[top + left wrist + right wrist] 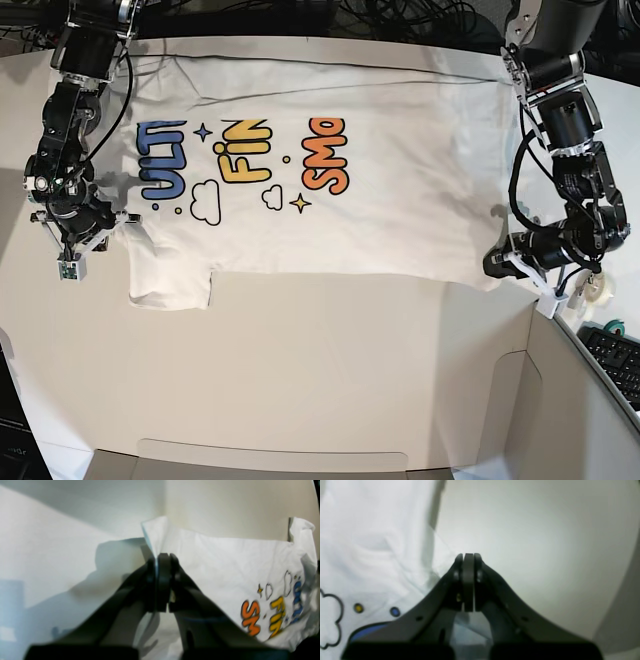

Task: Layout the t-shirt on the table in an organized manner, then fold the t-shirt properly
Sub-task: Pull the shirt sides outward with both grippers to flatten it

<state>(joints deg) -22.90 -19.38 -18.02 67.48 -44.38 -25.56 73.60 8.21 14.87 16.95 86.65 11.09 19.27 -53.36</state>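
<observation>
The white t-shirt (350, 230) lies spread print-up across the far half of the table (320, 370), lettering toward the left. My left gripper (492, 266) is at the shirt's near right hem corner. The left wrist view shows this gripper (162, 555) shut, with the t-shirt (225, 562) edge pinched between its pads and the corner sticking up beyond them. My right gripper (118, 217) is at the shirt's left side by the sleeve. The right wrist view shows it (468, 555) shut, a thin flap of t-shirt (370, 542) drawn up to its tips.
A tape roll (598, 288) and a keyboard (615, 360) sit off the table's right edge. Grey-white box panels (270, 462) border the near side and right corner (560, 400). Cables (400, 15) run along the far edge.
</observation>
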